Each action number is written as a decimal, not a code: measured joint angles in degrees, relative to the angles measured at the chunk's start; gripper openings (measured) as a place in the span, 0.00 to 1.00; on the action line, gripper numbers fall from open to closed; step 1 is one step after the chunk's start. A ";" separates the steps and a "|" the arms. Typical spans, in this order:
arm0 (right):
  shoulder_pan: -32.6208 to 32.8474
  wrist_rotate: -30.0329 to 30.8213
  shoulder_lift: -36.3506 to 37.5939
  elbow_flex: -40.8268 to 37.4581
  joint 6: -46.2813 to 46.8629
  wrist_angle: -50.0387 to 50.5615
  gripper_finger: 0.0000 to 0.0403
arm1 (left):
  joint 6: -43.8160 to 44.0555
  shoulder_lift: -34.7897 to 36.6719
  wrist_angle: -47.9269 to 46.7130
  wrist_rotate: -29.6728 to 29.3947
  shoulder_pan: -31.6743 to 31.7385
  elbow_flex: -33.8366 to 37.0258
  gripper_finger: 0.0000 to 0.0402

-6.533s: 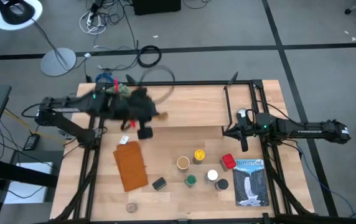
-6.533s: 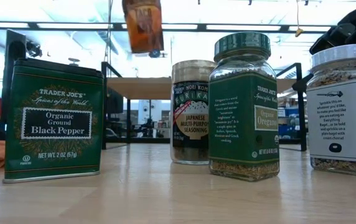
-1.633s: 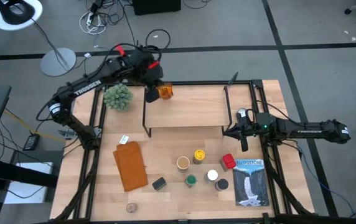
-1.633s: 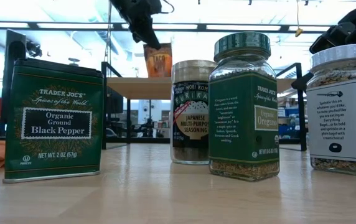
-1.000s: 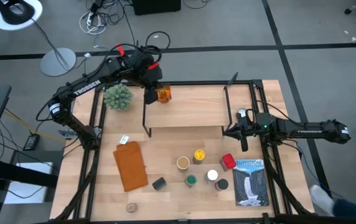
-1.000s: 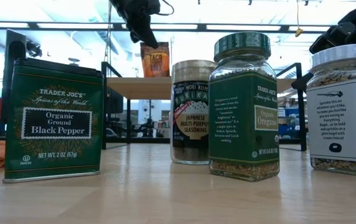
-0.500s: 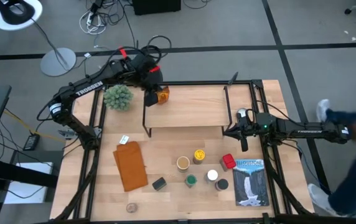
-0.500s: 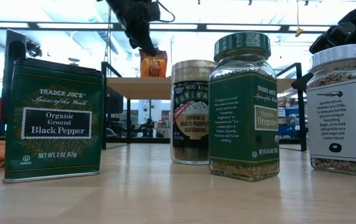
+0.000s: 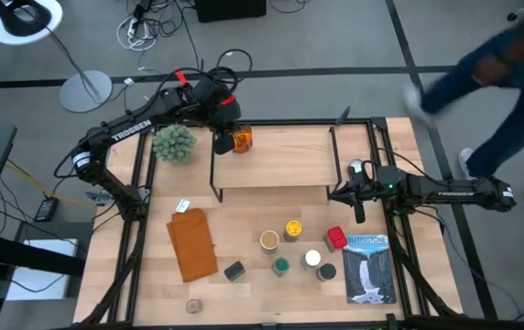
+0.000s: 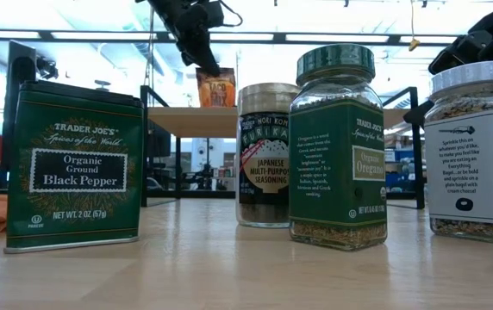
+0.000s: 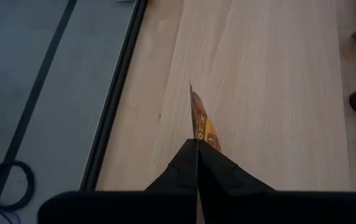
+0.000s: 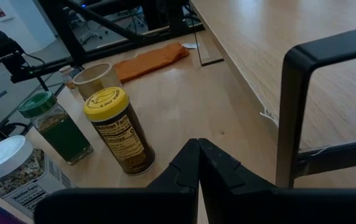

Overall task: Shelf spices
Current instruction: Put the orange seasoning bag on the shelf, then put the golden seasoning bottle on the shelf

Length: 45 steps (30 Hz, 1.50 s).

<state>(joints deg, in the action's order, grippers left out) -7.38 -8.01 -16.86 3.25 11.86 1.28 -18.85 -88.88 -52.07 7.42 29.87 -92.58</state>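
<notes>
left gripper (image 9: 226, 131) pinches orange packet (image 9: 240, 138) above shelf (image 9: 280, 160).

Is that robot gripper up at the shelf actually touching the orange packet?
Touching. In the left wrist view the shut left gripper pinches the orange packet's edge.

Table (image 9: 244, 293) w/ shelf (image 9: 280, 165), spice jars (image 9: 291, 249), folded cloth, book (image 9: 369, 268).

Green tin (image 10: 74, 168): "Organic Black Pepper".
</notes>
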 joint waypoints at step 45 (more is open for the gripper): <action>0.02 0.00 0.00 0.00 0.02 -0.11 0.03 | 14.28 29.78 1.02 1.28 -3.72 17.50 0.15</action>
<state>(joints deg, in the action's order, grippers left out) -7.35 -8.01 -16.86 3.25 11.88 1.17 -4.57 -59.10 -51.05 8.70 26.14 -75.07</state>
